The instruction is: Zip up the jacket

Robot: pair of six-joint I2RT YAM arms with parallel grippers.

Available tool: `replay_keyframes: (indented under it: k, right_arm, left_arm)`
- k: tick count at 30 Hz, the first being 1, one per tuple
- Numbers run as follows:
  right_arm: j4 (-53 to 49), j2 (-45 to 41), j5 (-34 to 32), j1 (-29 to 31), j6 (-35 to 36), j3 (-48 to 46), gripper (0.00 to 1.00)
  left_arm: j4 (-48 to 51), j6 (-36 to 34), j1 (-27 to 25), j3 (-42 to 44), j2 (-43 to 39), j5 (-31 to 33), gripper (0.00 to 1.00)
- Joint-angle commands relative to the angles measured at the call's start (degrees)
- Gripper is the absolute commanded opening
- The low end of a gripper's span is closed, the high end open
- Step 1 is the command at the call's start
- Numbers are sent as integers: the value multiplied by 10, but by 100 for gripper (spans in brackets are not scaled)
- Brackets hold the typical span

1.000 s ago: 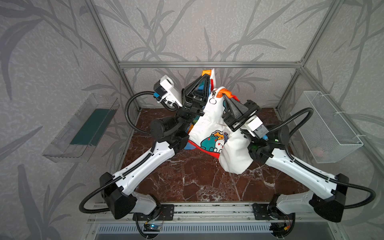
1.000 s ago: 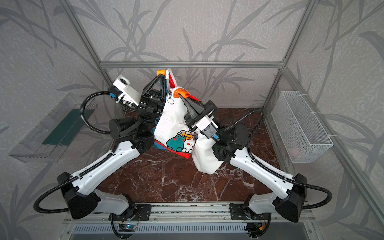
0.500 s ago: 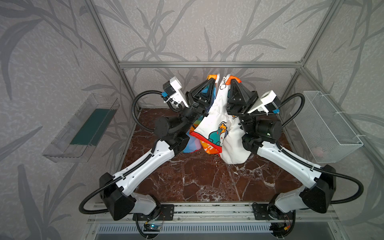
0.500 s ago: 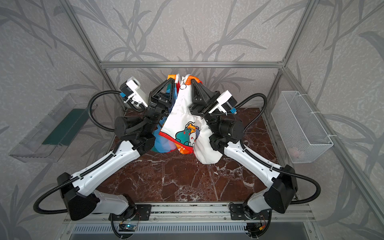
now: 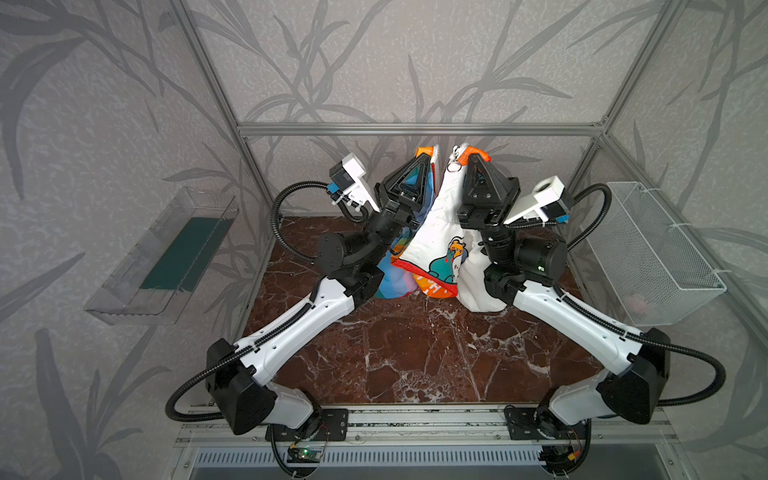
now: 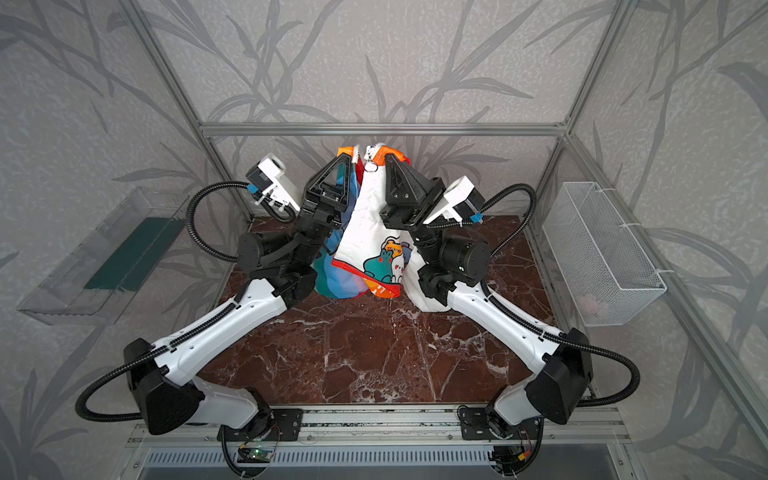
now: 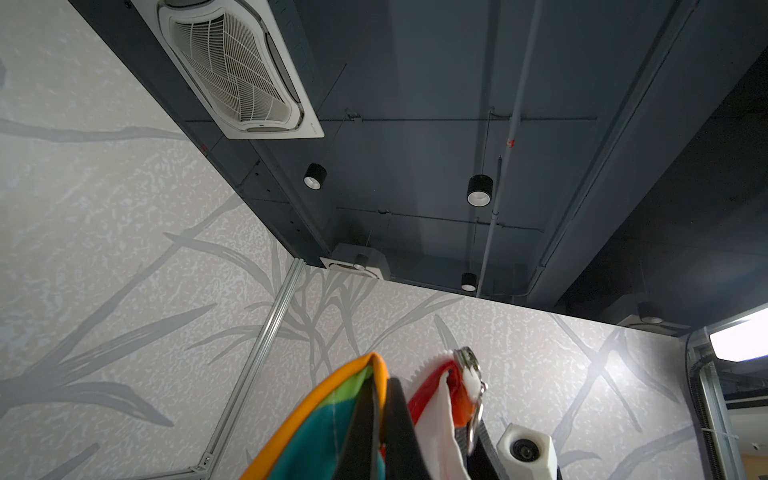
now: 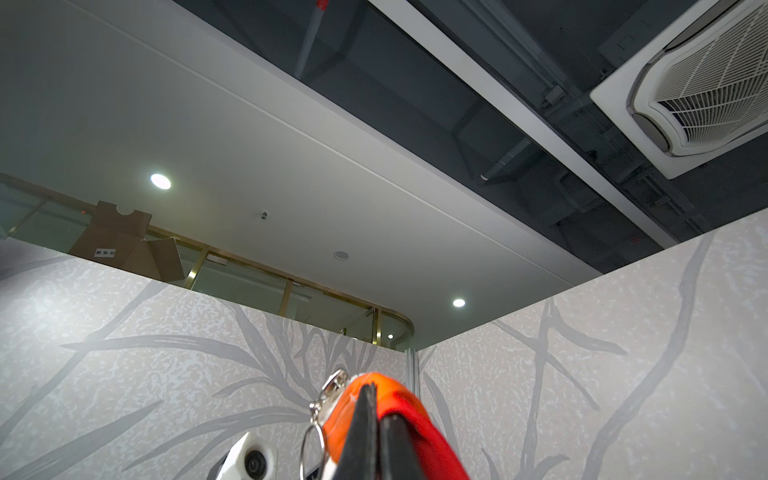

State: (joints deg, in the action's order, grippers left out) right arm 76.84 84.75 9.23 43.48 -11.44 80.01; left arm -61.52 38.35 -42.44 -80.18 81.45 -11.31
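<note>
Bench (image 5: 395,357): brown marble slab. Jacket (image 5: 436,232): child's padded garment, hung above the middle of the far edge, hem hanging free above the surface. Judged light, soft, limp and slick-shelled, so its edges need holding taut. Left end effector (image 5: 424,153): clamped on the top of the rainbow front edge. Right end effector (image 5: 473,153): clamped on the opposite, orange-trimmed edge. Ring pull (image 5: 453,167): dangling just beside the right grip, likely the best purchase for zipping.

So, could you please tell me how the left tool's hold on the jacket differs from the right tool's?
The left tool pinches the jacket by its rainbow-striped panel; the right tool pinches it by its white panel. The zipper's ring pull hangs nearer the right tool than the left tool. Both are shut on the orange-trimmed top edge, pointing upward, tips close together.
</note>
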Motion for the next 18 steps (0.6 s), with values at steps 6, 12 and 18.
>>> replay_keyframes:
  k: [6,12,18]
  right_arm:
    - [8,-18,48,-5,44,10,0]
    - [-8,-24,64,-5,49,9,0]
    - [-6,-25,63,-5,42,9,0]
  left_arm:
    - [81,-28,-7,-64,-53,12,0]
    - [164,-71,-28,-91,-63,16,0]
    - [240,-130,-59,-115,-66,30,0]
